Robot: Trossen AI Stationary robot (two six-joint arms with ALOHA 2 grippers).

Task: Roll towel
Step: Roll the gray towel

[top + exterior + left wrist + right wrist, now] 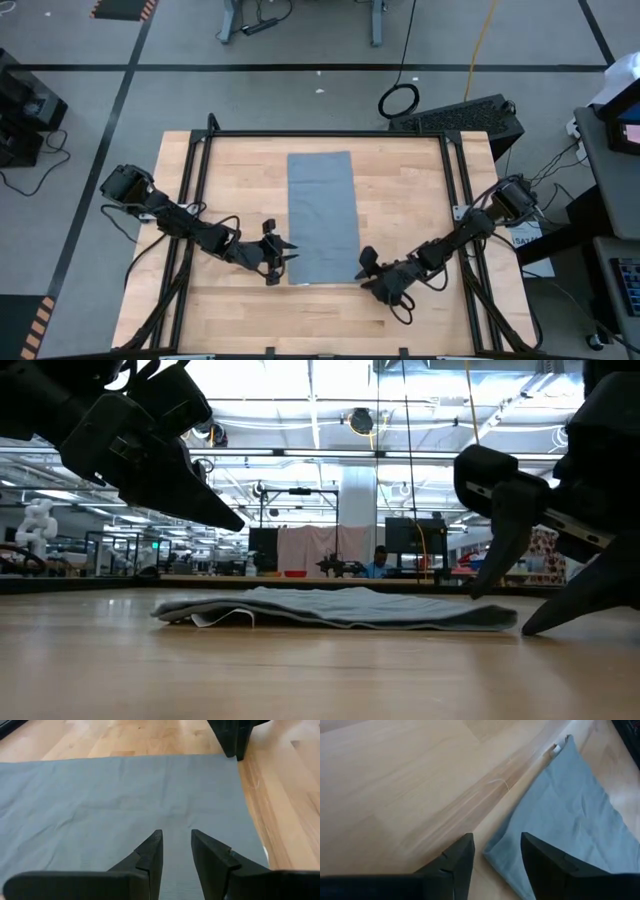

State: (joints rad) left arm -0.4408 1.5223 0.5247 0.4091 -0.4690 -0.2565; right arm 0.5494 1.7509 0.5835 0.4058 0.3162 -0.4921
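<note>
Both grippers poised at near end of towel [322, 216], laid flat mid-table. Left gripper [176, 851] and right gripper [496, 851] parted, nothing pinched. Risk: single layer missed at corner (right fingers straddling edge), roll started skewed.

The towel [322, 217] lies flat on the wooden table [400, 190] as a long grey rectangle, its length running from the far side toward the near side; the left tool [287, 256] sits at the towel's near left corner, its tips at the cloth's edge; the right tool [364, 266] sits at the near right corner, just beside the cloth; both dark arms reach in from the table's sides.
</note>
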